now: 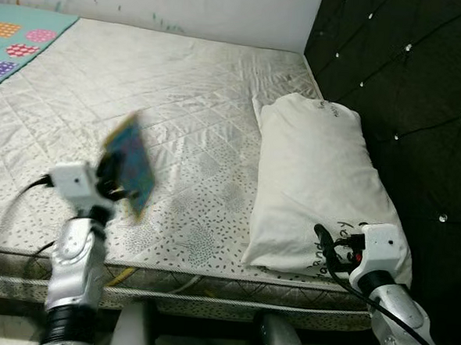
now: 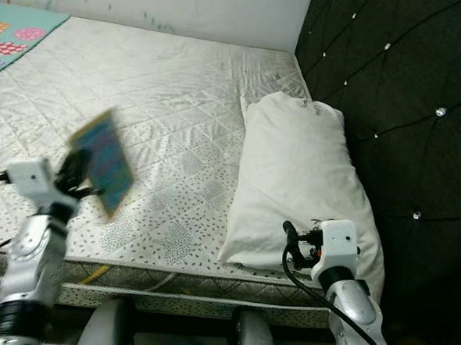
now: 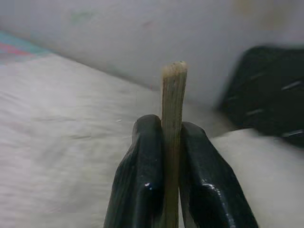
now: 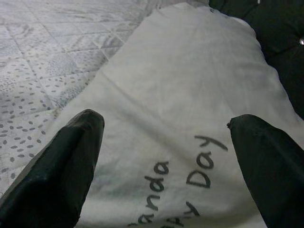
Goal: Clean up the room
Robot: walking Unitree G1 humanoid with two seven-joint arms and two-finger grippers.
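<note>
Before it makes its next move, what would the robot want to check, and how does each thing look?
1. Left gripper clamped on the board: ok.
2. Board held clear above the mattress: ok, though blurred.
3. Right gripper open: ok.
4. Right gripper lined up over the pillow: ok.
5. Pillow lying flat against the headboard: ok.
6. Where the board belongs: cannot tell.

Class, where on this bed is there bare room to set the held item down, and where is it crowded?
The mattress lies bare between the patterned blanket and the pillow. The headboard side is crowded by the pillow, with the right gripper open over it.
</note>
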